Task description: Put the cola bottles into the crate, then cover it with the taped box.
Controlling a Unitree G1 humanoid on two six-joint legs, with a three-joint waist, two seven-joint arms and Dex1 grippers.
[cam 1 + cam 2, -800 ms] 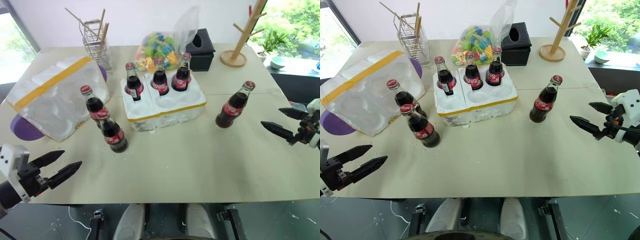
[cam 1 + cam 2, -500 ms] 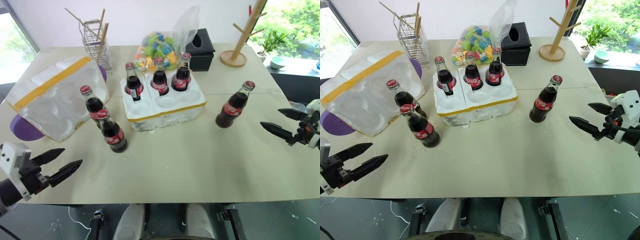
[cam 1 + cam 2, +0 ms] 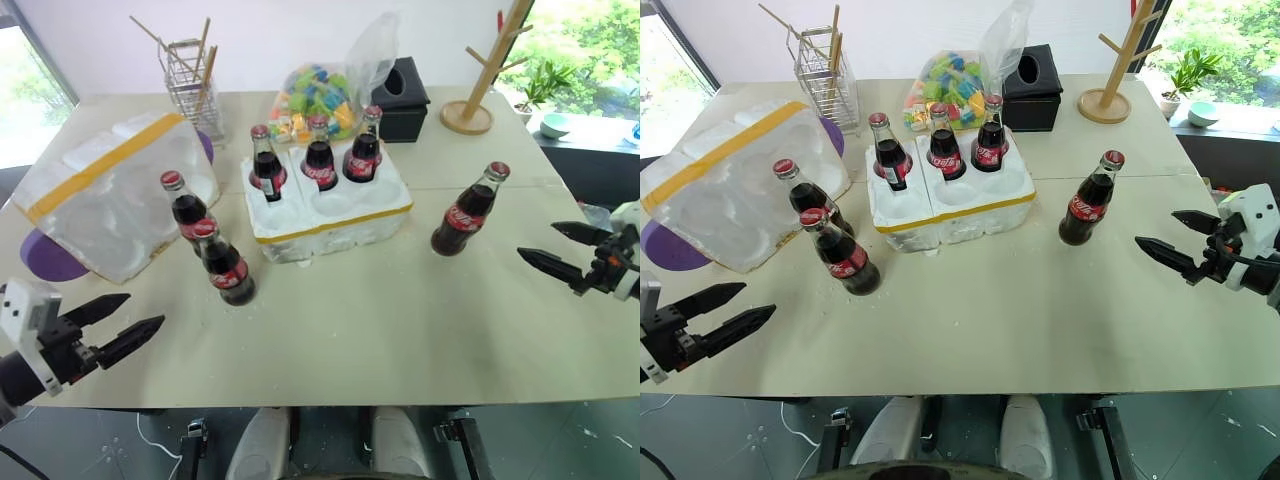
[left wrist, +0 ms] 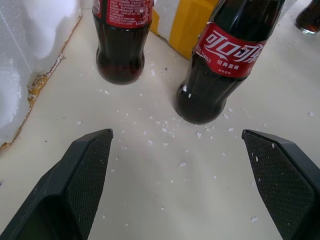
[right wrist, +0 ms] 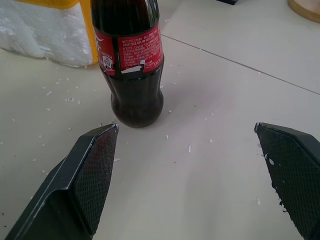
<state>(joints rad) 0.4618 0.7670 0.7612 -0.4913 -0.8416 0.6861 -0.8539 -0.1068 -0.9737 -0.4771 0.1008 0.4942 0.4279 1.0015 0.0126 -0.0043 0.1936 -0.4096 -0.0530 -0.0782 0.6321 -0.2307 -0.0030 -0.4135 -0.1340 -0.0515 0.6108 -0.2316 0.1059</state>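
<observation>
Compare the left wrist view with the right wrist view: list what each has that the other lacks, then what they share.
Left wrist view: two cola bottles, the nearer one and the farther one, with the taped box beside them, ahead of the open left claw.
Right wrist view: a lone cola bottle ahead of the open right claw, a seam across the table, and the edge of a wooden stand base.
Both: the crate with its yellow tape, and white foam crumbs on the table.
</observation>
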